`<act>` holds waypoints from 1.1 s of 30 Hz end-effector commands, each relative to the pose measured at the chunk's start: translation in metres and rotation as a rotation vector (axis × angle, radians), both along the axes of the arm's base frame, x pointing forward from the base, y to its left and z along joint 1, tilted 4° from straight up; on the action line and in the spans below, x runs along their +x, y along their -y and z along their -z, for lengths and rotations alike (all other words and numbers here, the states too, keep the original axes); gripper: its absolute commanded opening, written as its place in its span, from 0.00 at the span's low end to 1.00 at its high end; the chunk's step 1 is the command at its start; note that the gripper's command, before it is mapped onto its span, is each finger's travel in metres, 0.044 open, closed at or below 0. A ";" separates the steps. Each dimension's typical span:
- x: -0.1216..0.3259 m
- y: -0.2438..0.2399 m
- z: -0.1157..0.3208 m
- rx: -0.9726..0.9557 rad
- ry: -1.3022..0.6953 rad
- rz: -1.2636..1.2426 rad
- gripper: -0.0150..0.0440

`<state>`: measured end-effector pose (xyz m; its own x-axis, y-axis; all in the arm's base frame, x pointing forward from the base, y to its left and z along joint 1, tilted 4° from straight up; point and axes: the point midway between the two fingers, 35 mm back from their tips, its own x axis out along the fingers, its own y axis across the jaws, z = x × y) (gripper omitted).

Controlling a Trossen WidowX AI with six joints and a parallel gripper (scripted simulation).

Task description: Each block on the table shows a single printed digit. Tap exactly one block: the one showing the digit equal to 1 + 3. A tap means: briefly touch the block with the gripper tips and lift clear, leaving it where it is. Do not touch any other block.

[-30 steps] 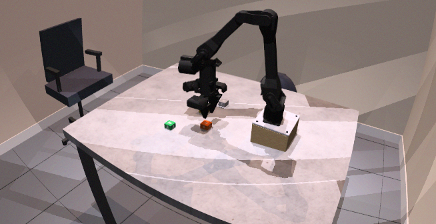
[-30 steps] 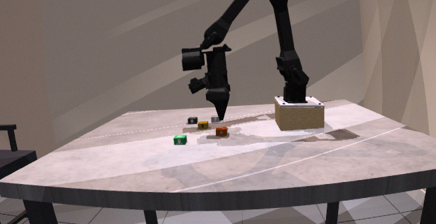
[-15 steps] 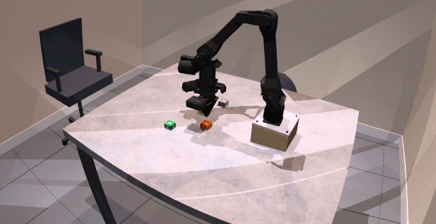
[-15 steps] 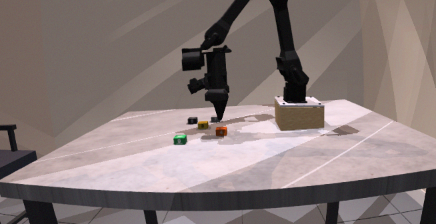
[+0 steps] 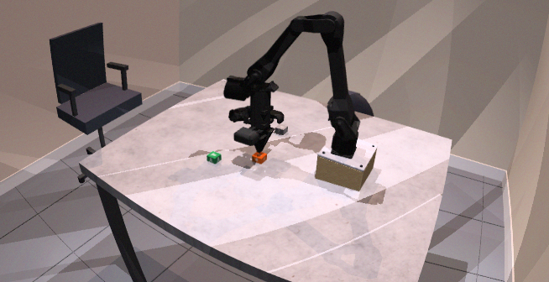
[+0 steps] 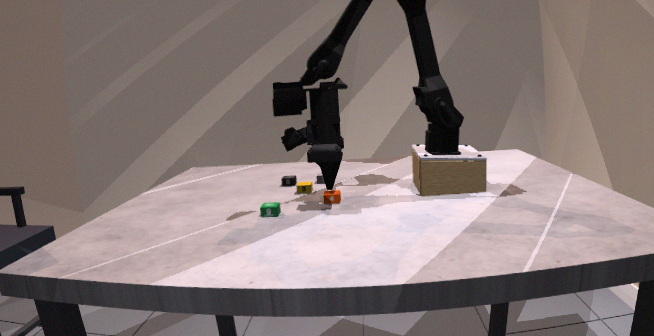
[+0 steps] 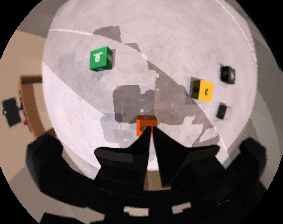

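An orange block [image 5: 259,159] [image 6: 332,198] [image 7: 142,123] sits flat on the table; its side shows a 4 in the exterior view. My gripper [image 5: 259,152] [image 6: 330,189] [image 7: 151,128] points straight down, its tips together at the top of this block, touching it or just above it. No block is between the fingers. The tips cover part of the block's top in the wrist view. A green block [image 5: 214,157] [image 6: 270,210] [image 7: 100,59] lies to the left; its digit looks like a 9.
A yellow block [image 6: 304,188] [image 7: 205,90] shows a 3. Behind it are a black block [image 6: 289,181] [image 7: 227,75] and a grey block [image 5: 281,129] [image 6: 320,180] [image 7: 223,111], digits unclear. The arm's base box [image 5: 340,172] [image 6: 452,177] stands on the right.
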<state>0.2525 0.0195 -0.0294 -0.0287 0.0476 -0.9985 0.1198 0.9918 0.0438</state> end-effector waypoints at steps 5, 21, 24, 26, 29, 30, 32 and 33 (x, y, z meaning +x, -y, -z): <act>-0.003 -0.001 0.010 0.002 -0.005 0.004 0.29; 0.019 -0.047 -0.050 0.006 -0.001 0.004 0.51; 0.025 -0.093 -0.077 0.010 0.000 0.004 0.64; 0.023 -0.123 -0.095 0.014 -0.001 0.004 0.73; 0.018 -0.147 -0.110 0.017 -0.003 0.004 0.87; 0.018 -0.147 -0.111 0.017 -0.003 0.004 0.91; 0.018 -0.147 -0.111 0.017 -0.003 0.004 0.93; 0.018 -0.147 -0.111 0.017 -0.003 0.004 0.93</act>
